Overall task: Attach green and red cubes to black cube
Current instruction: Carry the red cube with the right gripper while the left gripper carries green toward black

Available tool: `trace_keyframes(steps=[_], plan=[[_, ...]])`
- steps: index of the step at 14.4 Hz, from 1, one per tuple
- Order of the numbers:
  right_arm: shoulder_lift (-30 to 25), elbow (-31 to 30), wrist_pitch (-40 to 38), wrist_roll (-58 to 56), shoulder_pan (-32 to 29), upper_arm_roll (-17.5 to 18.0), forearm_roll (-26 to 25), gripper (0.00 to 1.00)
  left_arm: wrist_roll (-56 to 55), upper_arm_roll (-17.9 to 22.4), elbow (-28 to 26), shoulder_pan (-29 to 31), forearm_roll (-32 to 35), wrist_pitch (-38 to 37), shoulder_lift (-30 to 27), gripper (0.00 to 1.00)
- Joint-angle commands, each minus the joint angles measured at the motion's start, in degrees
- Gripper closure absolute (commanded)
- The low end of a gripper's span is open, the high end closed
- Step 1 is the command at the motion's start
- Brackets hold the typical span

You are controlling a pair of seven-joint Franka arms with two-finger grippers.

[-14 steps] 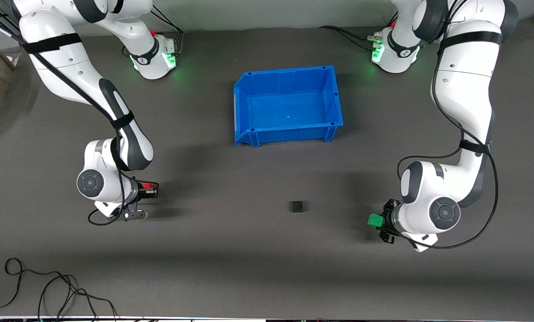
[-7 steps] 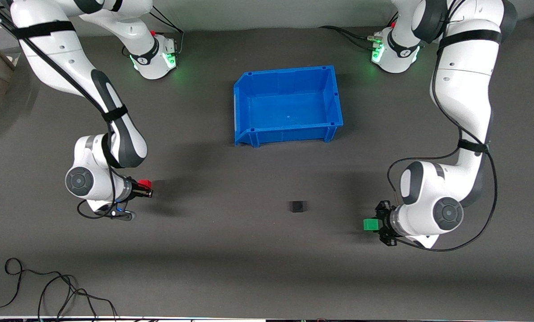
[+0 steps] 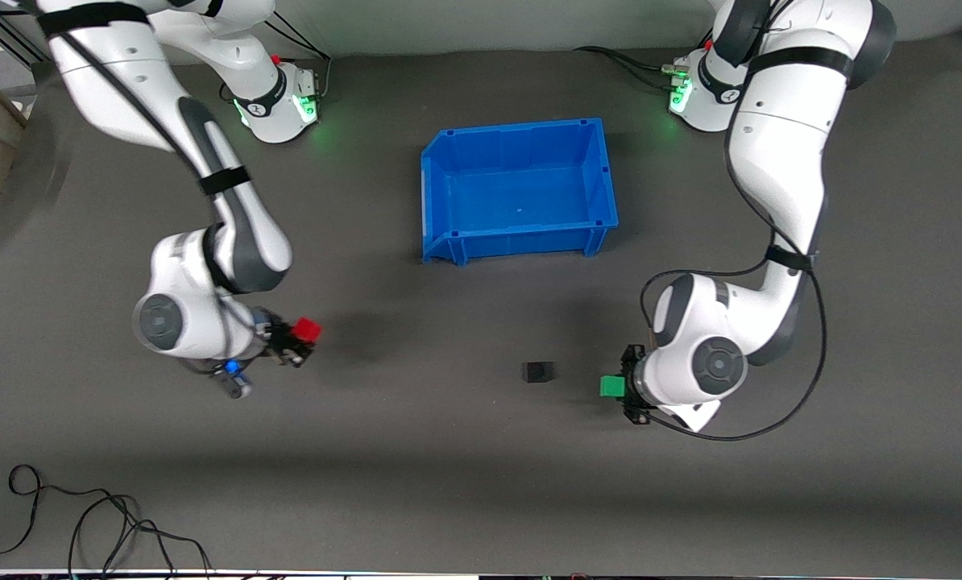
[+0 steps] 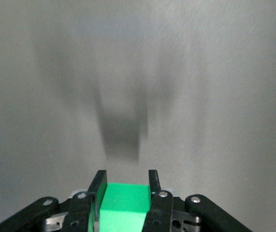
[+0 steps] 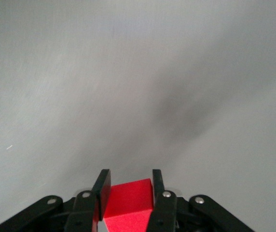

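One gripper has closed in on the black cube [image 3: 536, 371], which sits on the worktop [image 3: 449, 483] nearer the camera than the blue bin [image 3: 518, 190]. The left gripper [image 3: 616, 387], clamping the green cube [image 3: 609, 387], is now just beside it; the right gripper [image 3: 300, 338], clamping the red cube [image 3: 308, 329], is still well apart, so joining looks imminent.

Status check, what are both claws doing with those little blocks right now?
Left gripper shut on green cube, beside black cube. Right gripper shut on red cube, over bare table. Black cube on table between them.
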Motion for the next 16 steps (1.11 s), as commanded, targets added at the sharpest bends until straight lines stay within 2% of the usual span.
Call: trace_keyframes(steps=[1, 3, 7, 10, 14, 16], plan=[[0.9, 2.5, -0.5, 11.3, 4.3, -0.5, 5.5, 1.00, -2.9, 1.0, 1.0, -1.5, 0.4, 0.3, 1.3, 1.00], [2.0, 5.4, -0.5, 20.7, 5.7, -0.5, 5.5, 1.00, -3.5, 1.0, 1.0, -1.5, 0.4, 0.3, 1.4, 1.00], [7.9, 14.0, -0.3, 36.9, 11.3, -0.4, 5.6, 1.00, -5.9, 1.2, 0.9, -2.7, 0.4, 2.7, 1.8, 1.00], [12.7, 19.2, -0.3, 43.8, 11.8, -0.5, 4.3, 1.00, -8.6, 1.2, 1.0, -3.4, 0.4, 2.8, 1.9, 1.00], [19.9, 27.0, -0.4, 54.2, 14.3, -0.5, -2.0, 1.00, -10.9, 1.2, 1.0, -6.3, 1.5, 2.8, 2.9, 1.00], [22.9, 31.4, -0.4, 57.4, 15.3, -0.5, -2.2, 1.00, -13.7, 1.2, 0.9, -6.9, 2.5, 6.2, 3.7, 1.00]])
